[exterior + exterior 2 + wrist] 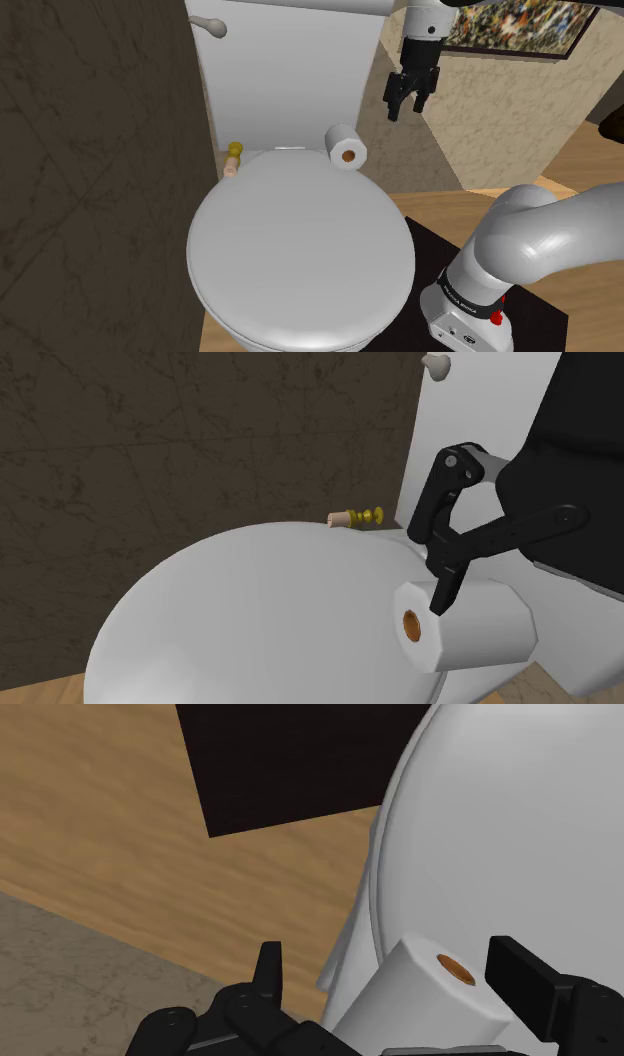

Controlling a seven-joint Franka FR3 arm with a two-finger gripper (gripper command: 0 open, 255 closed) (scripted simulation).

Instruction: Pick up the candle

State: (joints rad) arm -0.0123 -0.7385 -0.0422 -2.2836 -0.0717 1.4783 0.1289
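- Gripper [410, 105] hangs open, fingers spread wide, just above the paper roll [347, 146].
- Candle [233, 160] lies on its side at the back of the lid [300, 250], beside the tank [290, 70], well apart from the gripper.

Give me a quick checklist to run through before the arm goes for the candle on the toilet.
1. Fingers open and empty: ok, the gripper stands open and holds nothing.
2. Candle located: ok, the candle lies on its side behind the toilet lid, by the tank.
3. Gripper over the candle: not ok, it hangs above the toilet paper roll, off toward the shoulder view's right.
4. Path along the tank: ok, nothing seems to stand between roll and candle.
5. Finger room around the candle: cannot tell, the dark wall and the tank look close.
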